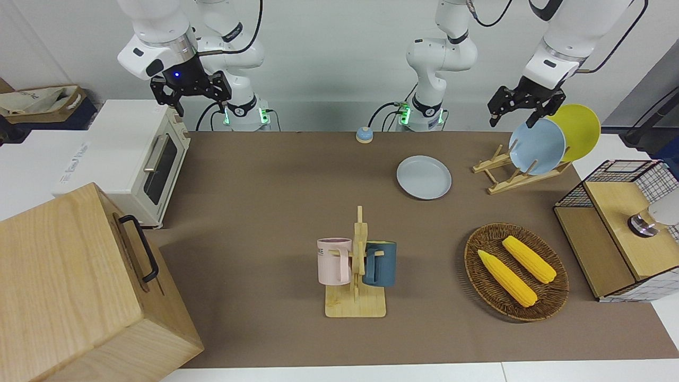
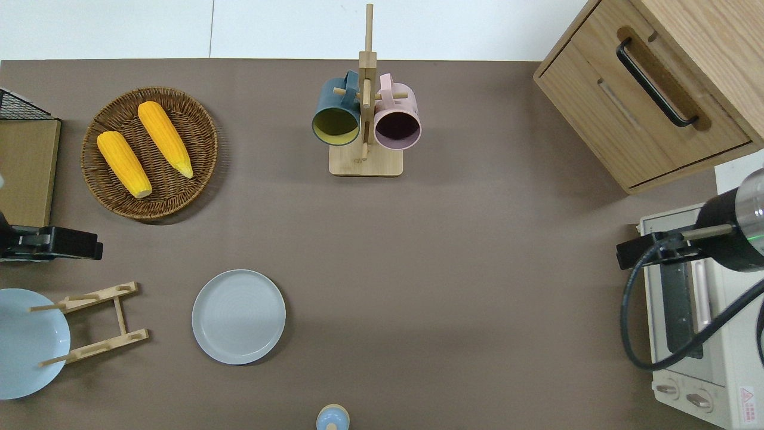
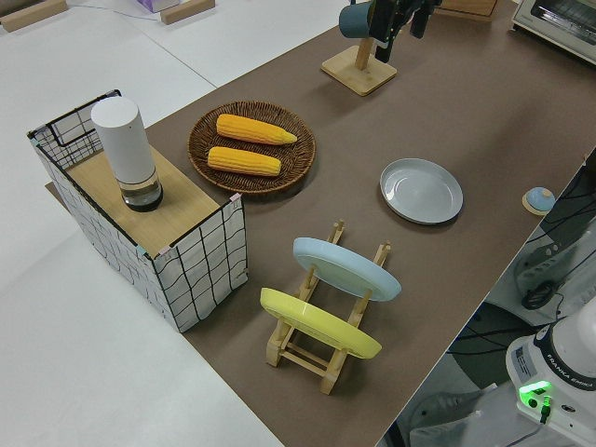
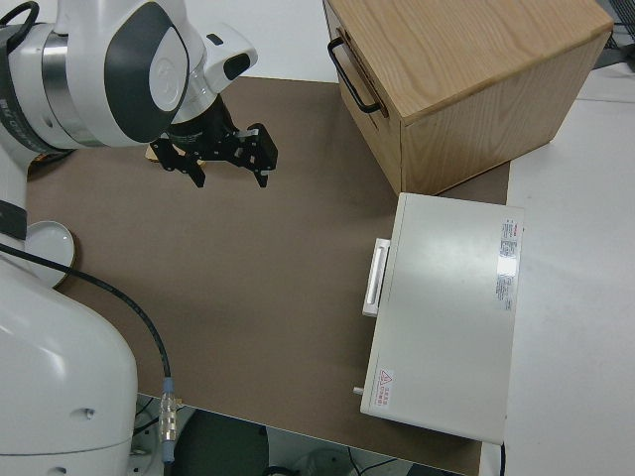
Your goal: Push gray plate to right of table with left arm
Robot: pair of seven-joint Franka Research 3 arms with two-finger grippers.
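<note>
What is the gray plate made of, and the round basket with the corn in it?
The gray plate looks like matte ceramic or hard plastic: smooth, even colour, faint rings on its face, hardly any shine. The pictures cannot settle which. The basket looks like woven wicker or rattan: dark brown strands twisted around the rim and across its floor.

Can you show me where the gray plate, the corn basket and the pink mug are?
gray plate (image 2: 239, 316): overhead view, middle of its flat inside.
corn basket (image 2: 197, 119): overhead view, woven rim beside the corn.
pink mug (image 1: 333, 262): front view, its outer side wall.
</note>
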